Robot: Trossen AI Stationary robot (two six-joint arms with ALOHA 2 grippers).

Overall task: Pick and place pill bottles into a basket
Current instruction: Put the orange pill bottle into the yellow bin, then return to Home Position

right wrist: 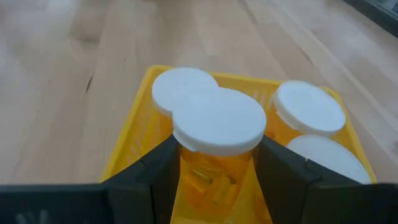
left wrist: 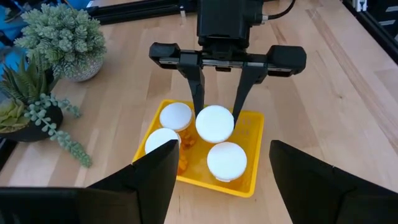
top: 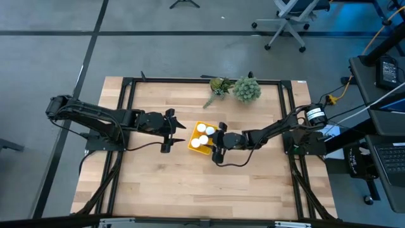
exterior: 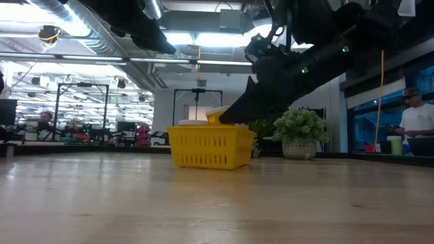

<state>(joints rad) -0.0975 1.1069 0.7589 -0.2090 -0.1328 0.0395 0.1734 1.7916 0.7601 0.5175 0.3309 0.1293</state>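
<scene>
Over the yellow basket (left wrist: 252, 186) on the counter (top: 158, 183), the right gripper (left wrist: 215, 115) clamps its fingers (right wrist: 155, 171) on a pill bottle (right wrist: 217, 124). Three other bottles (left wrist: 226, 160) stand inside. Just beside the basket, the left gripper (top: 169, 131) hovers, fingers wide.

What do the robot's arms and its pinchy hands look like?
Both arms are black and jointed, with black cables trailing from them. The right gripper has a wide black crossbar and two thin, straight fingers. The left gripper is black too, with slim, tapering fingers.
</scene>
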